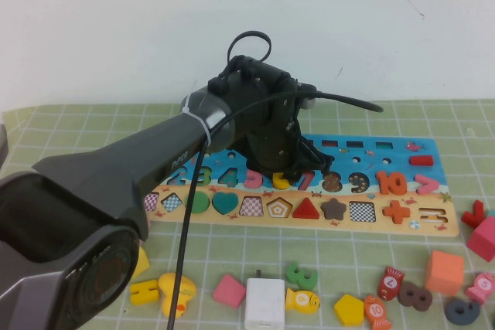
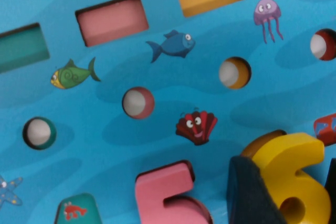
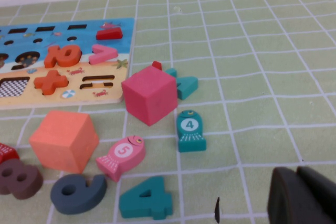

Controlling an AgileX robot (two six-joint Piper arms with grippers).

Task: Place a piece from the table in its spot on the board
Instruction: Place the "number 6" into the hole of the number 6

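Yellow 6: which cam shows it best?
Left wrist view. The yellow 6 fills the corner close up, against a dark pad of the left hand, over the board. The high view shows only a yellow sliver under the left hand. The right wrist view misses it, showing just the right hand over the table.

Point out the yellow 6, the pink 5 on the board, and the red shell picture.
yellow 6 (image 2: 294,174), left wrist view, upper curve of the numeral.
pink 5 (image 2: 165,192), left wrist view, its top bar.
red shell picture (image 2: 196,126), left wrist view, its face.
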